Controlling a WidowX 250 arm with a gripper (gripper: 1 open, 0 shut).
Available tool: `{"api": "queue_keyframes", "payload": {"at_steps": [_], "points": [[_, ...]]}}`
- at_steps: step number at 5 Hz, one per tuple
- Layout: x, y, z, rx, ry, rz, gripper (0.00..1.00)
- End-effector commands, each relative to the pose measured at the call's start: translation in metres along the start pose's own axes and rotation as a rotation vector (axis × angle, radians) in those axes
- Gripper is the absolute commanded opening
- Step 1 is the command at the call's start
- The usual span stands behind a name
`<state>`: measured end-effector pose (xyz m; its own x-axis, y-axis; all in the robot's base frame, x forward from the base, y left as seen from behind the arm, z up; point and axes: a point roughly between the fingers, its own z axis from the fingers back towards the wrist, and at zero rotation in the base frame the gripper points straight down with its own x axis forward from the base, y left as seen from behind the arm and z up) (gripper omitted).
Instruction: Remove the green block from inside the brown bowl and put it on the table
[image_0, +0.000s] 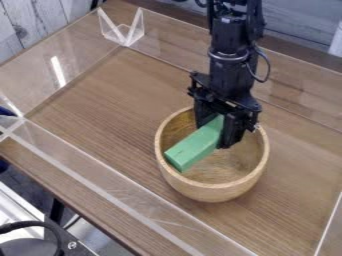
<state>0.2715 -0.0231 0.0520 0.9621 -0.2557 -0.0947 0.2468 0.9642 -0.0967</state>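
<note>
The green block (191, 148) lies tilted inside the brown bowl (207, 188), its lower end near the bowl's front left wall and its upper end raised toward the back. My black gripper (221, 131) points straight down into the bowl. Its two fingers sit tight against either side of the block's upper end, shut on it. The fingertips and that end of the block are partly hidden behind the fingers. The bowl rests on the wood-grain table (107, 100).
Clear acrylic walls (80, 165) edge the table on the left and front. A small clear acrylic bracket (123, 28) stands at the back left corner. Black cables (34, 240) lie below the table's front left edge.
</note>
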Motion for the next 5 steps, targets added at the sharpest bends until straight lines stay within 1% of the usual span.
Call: {"api": "queue_keyframes", "payload": {"at_steps": [1, 3, 4, 5], "points": [[0.005, 0.000, 0.013, 0.011, -0.050, -0.005, 0.00], [0.004, 0.003, 0.030, 0.021, -0.074, 0.007, 0.00], [0.004, 0.006, 0.043, 0.031, -0.094, 0.019, 0.00], [0.008, 0.022, 0.064, 0.050, -0.130, 0.063, 0.00]]}}
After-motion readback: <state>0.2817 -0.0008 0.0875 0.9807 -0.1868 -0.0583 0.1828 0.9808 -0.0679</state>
